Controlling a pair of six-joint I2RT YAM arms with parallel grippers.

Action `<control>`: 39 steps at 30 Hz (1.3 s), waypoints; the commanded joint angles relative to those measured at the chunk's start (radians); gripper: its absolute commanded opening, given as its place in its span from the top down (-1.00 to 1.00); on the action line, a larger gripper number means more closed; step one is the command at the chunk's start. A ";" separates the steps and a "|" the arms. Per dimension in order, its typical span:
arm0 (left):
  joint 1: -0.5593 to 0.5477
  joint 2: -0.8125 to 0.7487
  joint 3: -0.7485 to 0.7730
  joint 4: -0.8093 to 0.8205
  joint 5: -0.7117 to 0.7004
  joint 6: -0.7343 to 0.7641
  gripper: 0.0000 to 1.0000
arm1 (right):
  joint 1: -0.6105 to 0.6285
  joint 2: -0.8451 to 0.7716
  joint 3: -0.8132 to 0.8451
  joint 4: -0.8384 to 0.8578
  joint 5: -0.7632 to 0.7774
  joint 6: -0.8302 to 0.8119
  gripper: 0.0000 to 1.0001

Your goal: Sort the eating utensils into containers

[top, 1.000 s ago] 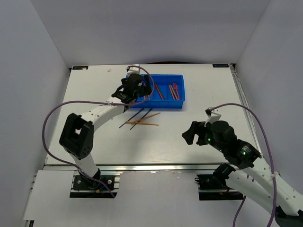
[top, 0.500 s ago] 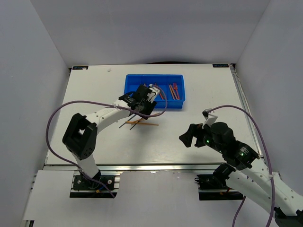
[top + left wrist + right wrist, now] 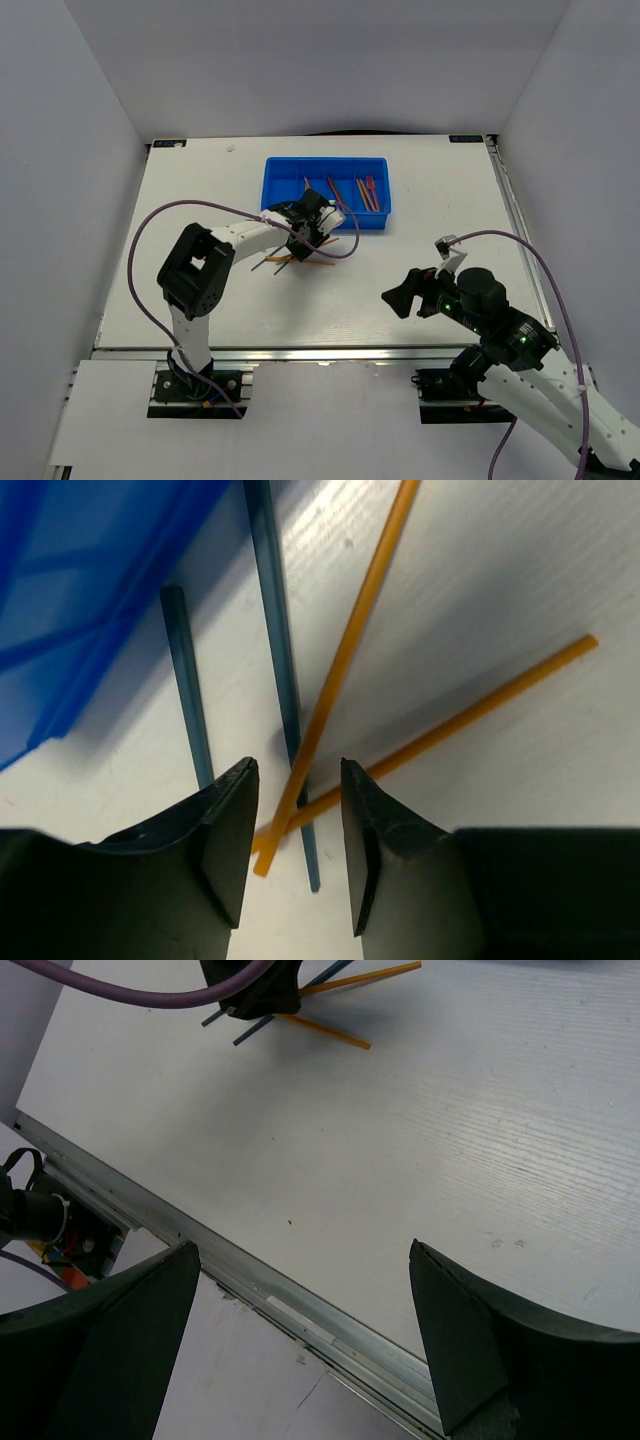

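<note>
From above, the blue tray (image 3: 283,196) sits at the upper middle of the white bench (image 3: 200,200), with some red and orange pieces (image 3: 367,192) lying in its right-hand slots. Just below the tray, the left fingers (image 3: 302,238) point down over a little pile of orange sticks (image 3: 318,263) and dark blue sticks (image 3: 268,266) lying crossed on the bench. The right fingers (image 3: 400,297) hang at the lower right, well apart from the pile. In the left wrist view, the left fingers are apart at the bottom of the frame. One orange stick and one dark blue stick run up out of the gap between them, and the fingers are not squeezing either one. The tray's corner fills the upper left. In the right wrist view, the right fingers are wide apart at the two bottom corners with only bare bench between them. The sticks lie at the top of the frame, partly under the other arm and its purple cable (image 3: 130,985).
</note>
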 commanded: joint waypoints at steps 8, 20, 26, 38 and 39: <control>-0.002 0.048 0.052 0.050 0.043 0.012 0.27 | -0.001 -0.011 0.011 -0.003 -0.012 -0.004 -0.79; -0.001 0.018 0.051 0.069 -0.006 0.008 0.61 | -0.001 0.000 0.011 0.002 -0.012 -0.001 -0.79; -0.008 -0.017 0.062 0.069 -0.035 -0.003 0.88 | 0.000 0.003 0.011 0.002 -0.010 0.001 -0.79; -0.036 -0.156 0.143 -0.137 0.014 0.005 1.00 | 0.000 0.014 0.018 0.003 0.005 -0.001 -0.79; -0.036 -0.158 0.149 -0.159 0.009 0.003 1.00 | 0.000 0.015 0.018 0.005 0.005 -0.001 -0.79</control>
